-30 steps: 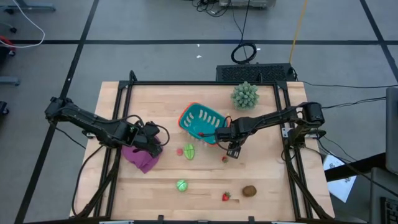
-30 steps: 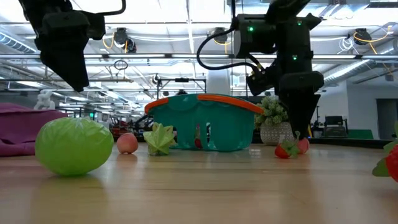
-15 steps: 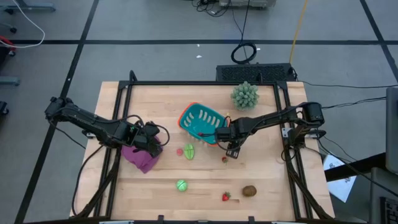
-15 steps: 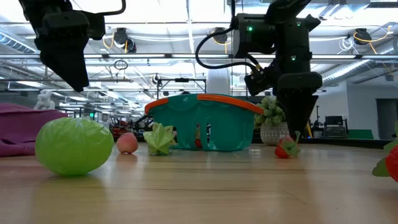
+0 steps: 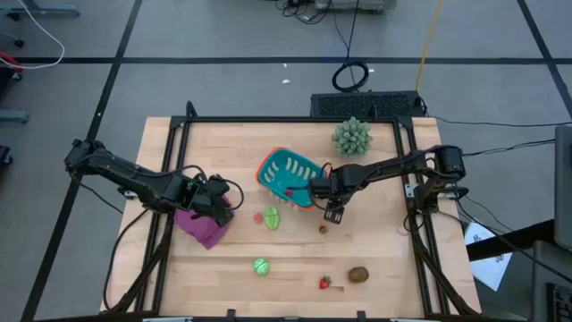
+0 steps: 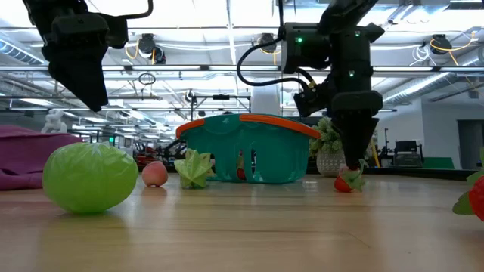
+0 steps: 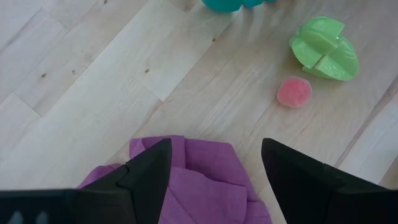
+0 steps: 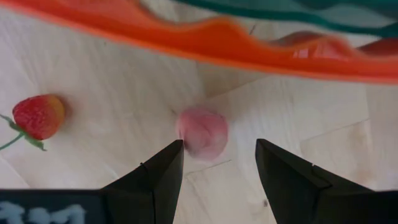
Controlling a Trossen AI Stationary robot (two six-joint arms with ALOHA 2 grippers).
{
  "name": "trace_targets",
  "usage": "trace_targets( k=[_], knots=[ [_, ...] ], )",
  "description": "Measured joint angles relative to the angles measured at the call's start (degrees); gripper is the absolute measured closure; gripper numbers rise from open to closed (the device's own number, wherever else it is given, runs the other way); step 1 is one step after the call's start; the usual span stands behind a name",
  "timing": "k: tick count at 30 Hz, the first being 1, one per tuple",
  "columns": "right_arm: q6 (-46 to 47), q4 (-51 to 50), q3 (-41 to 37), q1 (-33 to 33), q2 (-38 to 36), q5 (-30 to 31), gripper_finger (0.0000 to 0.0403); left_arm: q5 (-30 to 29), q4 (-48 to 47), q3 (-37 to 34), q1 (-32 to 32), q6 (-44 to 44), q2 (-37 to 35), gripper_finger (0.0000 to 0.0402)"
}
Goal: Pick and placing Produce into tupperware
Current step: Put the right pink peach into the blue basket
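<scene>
The right hand (image 5: 332,215), fingers open, is hovering over a pink piece (image 8: 202,132) beside the basket (image 5: 288,174) mid-table. One red piece (image 5: 290,191) is lying inside; most produce is waiting outside. The left hand (image 5: 217,199), open, is idling above the purple cloth (image 5: 204,226).

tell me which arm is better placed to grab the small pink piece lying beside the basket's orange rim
Right. The right gripper hangs open directly over the pink piece beside the basket. The left gripper sits over the purple cloth, farther off.
</scene>
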Motion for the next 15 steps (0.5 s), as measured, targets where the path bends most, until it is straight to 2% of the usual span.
trace_targets(
  k=[10,15],
  knots=[
    [-1.37,3.03,-0.19,-0.36,0.0,0.02,0.021,0.07,0.0,0.0,0.0,0.01,0.0,0.0149],
    [-0.38,4.68,-3.15,-0.36,0.0,-0.02,0.0211,0.07,0.0,0.0,0.0,0.02,0.0,0.0149]
  ],
)
